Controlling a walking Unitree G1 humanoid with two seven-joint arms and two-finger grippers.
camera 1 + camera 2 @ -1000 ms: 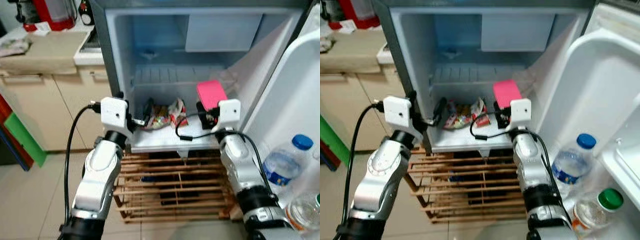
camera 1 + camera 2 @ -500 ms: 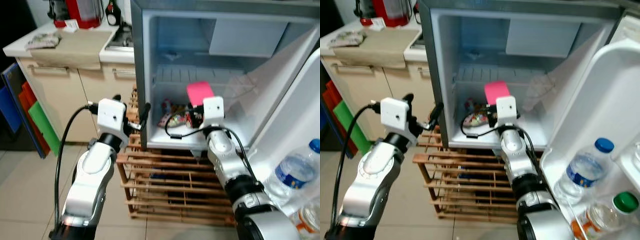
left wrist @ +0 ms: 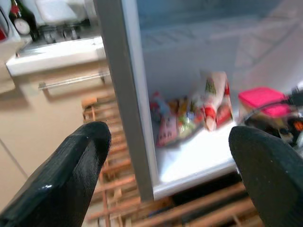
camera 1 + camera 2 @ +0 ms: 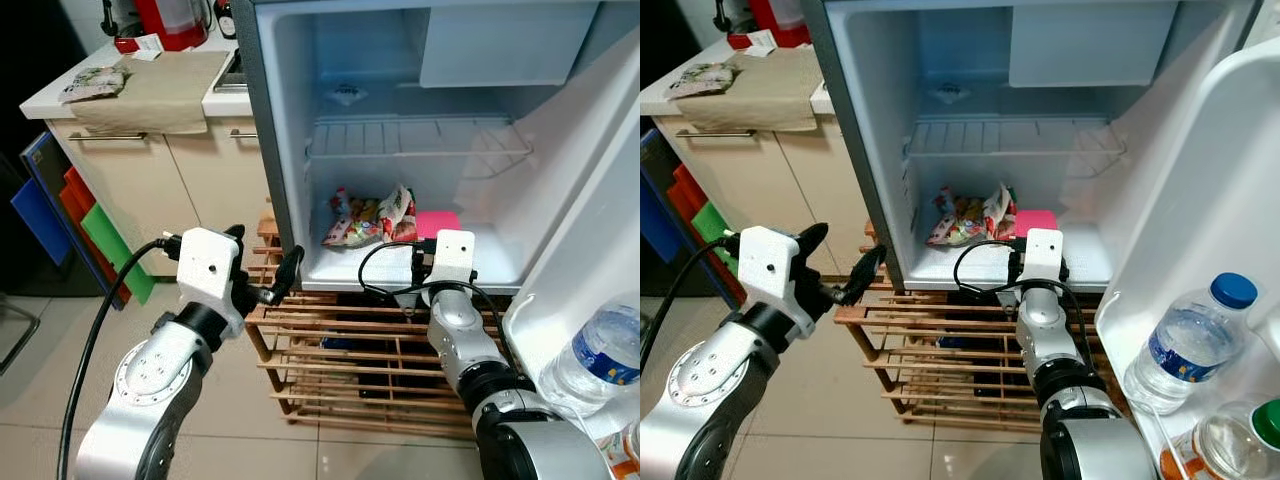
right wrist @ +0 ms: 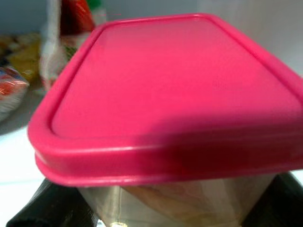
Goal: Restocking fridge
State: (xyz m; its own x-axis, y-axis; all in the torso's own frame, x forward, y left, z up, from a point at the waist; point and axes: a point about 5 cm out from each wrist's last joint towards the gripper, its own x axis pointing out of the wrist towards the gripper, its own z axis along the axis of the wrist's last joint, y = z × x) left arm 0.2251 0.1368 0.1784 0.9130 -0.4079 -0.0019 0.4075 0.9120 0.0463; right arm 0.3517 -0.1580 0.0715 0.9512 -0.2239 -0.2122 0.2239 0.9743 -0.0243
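Note:
The open fridge (image 4: 290, 150) holds snack bags (image 4: 365, 215) on its bottom shelf. Beside them, to their right, a clear container with a pink lid (image 4: 437, 222) rests low on that shelf. My right gripper (image 4: 425, 250) reaches in from the front and is shut on the container (image 5: 165, 80); black fingers (image 5: 47, 213) flank its clear body in the right wrist view. My left gripper (image 4: 265, 262) hangs open outside the fridge, at its front left corner, with nothing between its fingers (image 3: 71, 179).
A wooden slatted rack (image 4: 340, 350) stands under the fridge. The open door (image 4: 590, 200) at the right carries a water bottle (image 4: 600, 350). A wire shelf (image 4: 410, 140) spans the fridge above. Left is a counter with cabinets (image 4: 150, 150) and coloured boards (image 4: 90, 230).
The view shifted. My right gripper has lowered the pink-lidded container from a raised tilt down onto the fridge shelf. My left gripper has drawn back out of the fridge, down and left.

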